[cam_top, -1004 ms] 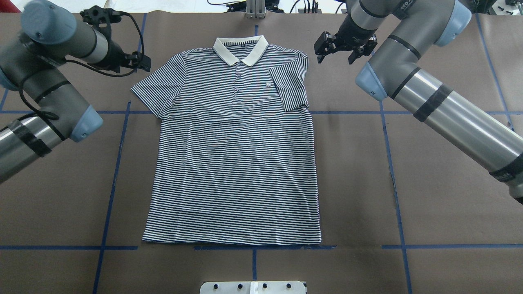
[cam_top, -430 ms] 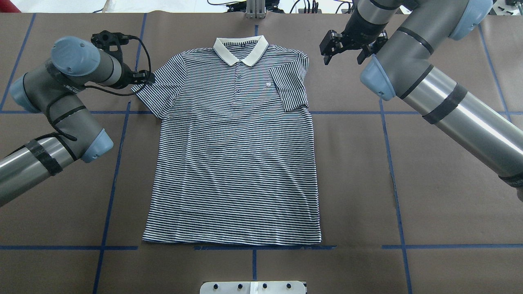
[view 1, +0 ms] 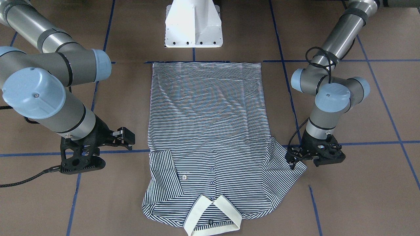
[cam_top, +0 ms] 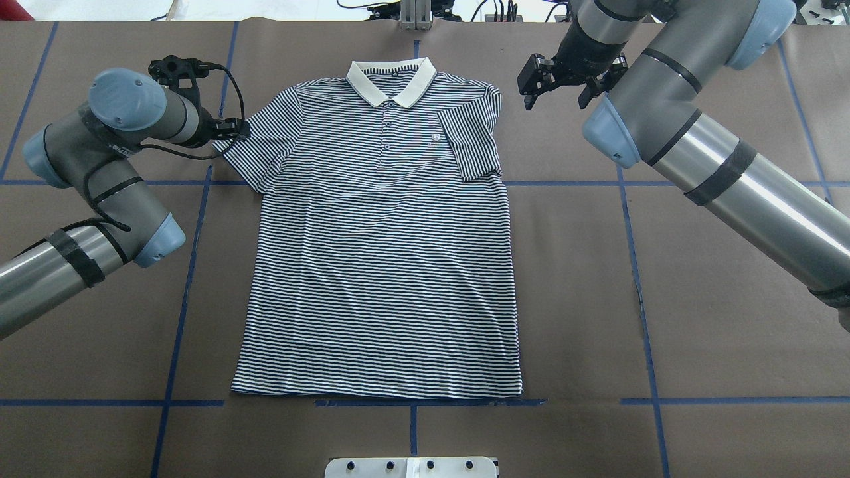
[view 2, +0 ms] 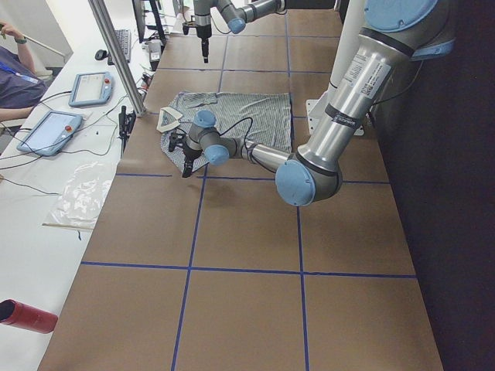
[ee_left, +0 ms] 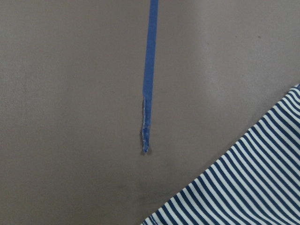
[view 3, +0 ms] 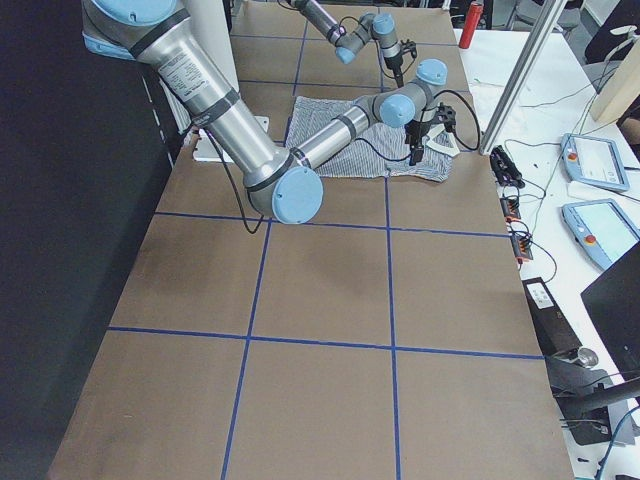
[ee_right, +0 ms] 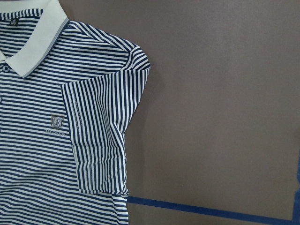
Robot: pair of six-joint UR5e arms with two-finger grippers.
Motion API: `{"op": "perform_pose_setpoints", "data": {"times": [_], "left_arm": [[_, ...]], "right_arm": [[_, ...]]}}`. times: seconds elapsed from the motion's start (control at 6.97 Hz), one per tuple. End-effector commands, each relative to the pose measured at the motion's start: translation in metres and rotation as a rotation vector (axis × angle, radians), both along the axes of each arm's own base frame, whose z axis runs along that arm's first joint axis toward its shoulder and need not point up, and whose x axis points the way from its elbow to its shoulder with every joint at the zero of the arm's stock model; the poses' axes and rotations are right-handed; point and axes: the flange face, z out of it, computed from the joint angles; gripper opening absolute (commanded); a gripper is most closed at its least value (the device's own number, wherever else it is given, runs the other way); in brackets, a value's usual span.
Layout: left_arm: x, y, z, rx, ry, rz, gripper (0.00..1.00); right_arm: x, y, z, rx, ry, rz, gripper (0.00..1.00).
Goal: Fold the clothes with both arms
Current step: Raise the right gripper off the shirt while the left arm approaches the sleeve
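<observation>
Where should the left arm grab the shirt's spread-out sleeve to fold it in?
Probably the sleeve hem's outer corner, approached from its outer side, where the left gripper is. The sleeve lies flat and splayed outward, so that free edge can be pinched and carried inward.

Finding: this is a robotics laboratory. My left arm (cam_top: pixel 99 172) and right arm (cam_top: pixel 730 179) work from a white pedestal (view 1: pixel 193 24) with a row of bolt holes along its foot. The table (cam_top: pixel 730 332) is covered in plain brown paper and ruled into large squares with blue tape (cam_top: pixel 730 401). Along its far side runs a white bench (view 2: pixel 46 193). It carries a control tablet (view 2: pixel 48 131) with a red button, a second tablet (view 2: pixel 90 87), a keyboard (view 2: pixel 124 45) and a mouse (view 2: pixel 100 54). A metal post (view 2: pixel 128 81) stands between table and bench. A person's sleeve (view 2: pixel 17 77) shows at the bench.
</observation>
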Motion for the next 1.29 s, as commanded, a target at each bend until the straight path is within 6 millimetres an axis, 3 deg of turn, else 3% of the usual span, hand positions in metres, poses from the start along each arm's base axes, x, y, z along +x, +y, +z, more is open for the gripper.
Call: {"op": "perform_pose_setpoints", "data": {"times": [0.0, 0.43, 0.57, 1.0, 1.15], "left_arm": [[0.007, 0.005, 0.001, -0.002, -0.001, 0.008, 0.96], [0.01, 0.003, 0.009, -0.013, -0.011, 0.011, 0.89], [0.01, 0.003, 0.009, -0.015, -0.011, 0.01, 0.78], [0.014, -0.001, -0.002, -0.011, -0.007, 0.01, 0.11], [0.014, -0.001, -0.004, -0.011, -0.006, 0.009, 0.0]], "right_arm": [[-0.001, 0.0, -0.002, 0.003, 0.0, 0.0, 1.0], [-0.002, 0.001, -0.004, 0.006, -0.001, -0.002, 1.0], [-0.002, 0.001, -0.006, 0.008, -0.003, -0.002, 1.0], [-0.002, 0.001, -0.005, 0.008, -0.003, -0.002, 1.0], [-0.002, 0.001, -0.003, 0.006, -0.001, -0.002, 1.0]]}}
